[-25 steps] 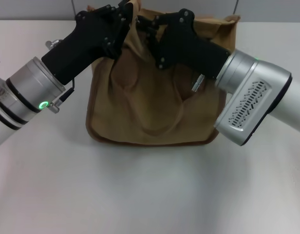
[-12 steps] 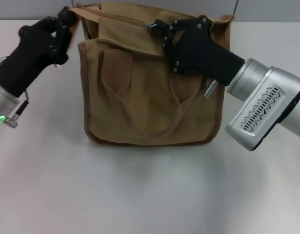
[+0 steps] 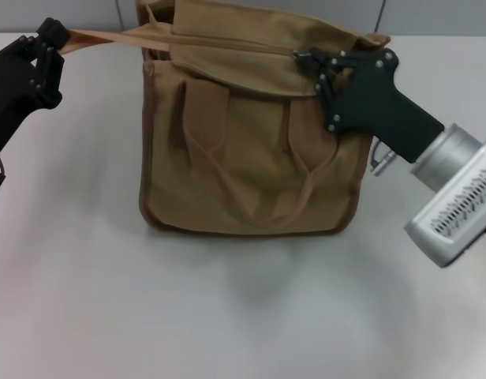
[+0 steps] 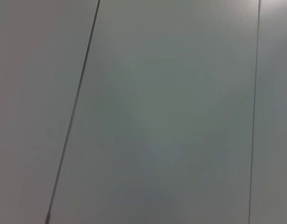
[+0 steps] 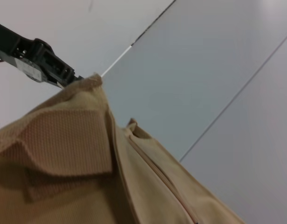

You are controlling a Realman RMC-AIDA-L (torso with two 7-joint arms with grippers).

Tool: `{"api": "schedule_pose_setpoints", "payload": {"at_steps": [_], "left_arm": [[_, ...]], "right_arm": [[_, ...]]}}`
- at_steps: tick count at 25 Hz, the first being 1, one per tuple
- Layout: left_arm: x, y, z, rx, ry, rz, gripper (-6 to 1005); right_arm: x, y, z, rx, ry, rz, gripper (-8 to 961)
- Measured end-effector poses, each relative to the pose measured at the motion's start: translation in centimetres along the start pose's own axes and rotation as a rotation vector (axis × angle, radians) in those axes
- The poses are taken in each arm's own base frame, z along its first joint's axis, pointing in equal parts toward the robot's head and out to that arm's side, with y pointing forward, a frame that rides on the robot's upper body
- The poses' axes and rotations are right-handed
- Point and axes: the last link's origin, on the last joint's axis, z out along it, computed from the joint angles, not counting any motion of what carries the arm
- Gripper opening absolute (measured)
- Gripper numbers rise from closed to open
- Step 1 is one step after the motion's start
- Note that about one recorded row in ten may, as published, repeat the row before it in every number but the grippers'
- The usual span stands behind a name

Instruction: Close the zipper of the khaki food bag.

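Left gripper (image 3: 54,35) sits at the far left edge of the head view, fingers pinched on a tan strap end (image 3: 93,35) that runs taut from the bag's top left corner. Khaki food bag (image 3: 243,150) stands upright mid-table (image 3: 243,316), handles hanging down its front face. Zipper (image 3: 235,45) runs along the top panel, long axis left to right, same line as the stretched strap. Right gripper (image 3: 304,57) is at the zip line toward the bag's right end, fingertips closed together on the pull tab; the tab itself is visible at the fingertips, so it is held. Right arm is the one on the zipper; left only anchors the opposite end. Judgement: any remaining travel lies rightward along that axis, away from the left gripper, toward the bag's right corner. Right wrist view shows the zip seam (image 5: 157,175) from close in; left wrist view shows only wall.
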Motion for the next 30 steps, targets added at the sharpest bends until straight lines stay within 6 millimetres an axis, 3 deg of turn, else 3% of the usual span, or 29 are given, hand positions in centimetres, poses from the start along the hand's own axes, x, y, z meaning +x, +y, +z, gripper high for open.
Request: {"api": "schedule_pose_setpoints", "payload": {"at_steps": [19, 26, 30], "left_arm": [[0.4, -1.2, -1.4, 0.055, -0.005, 0.003, 33], [0.4, -0.5, -1.9, 0.028, 0.003, 0.0, 37], [0.4, -0.4, -2.1, 0.019, 0.004, -0.005, 43]], "right_arm": [[1.7, -0.2, -3.9, 0.079, 0.085, 0.073, 49], [1.0, -1.9, -6.3, 0.241, -0.005, 0.36, 57], [0.8, -2.3, -7.0, 0.244, -0.041, 0.439, 62]]}}
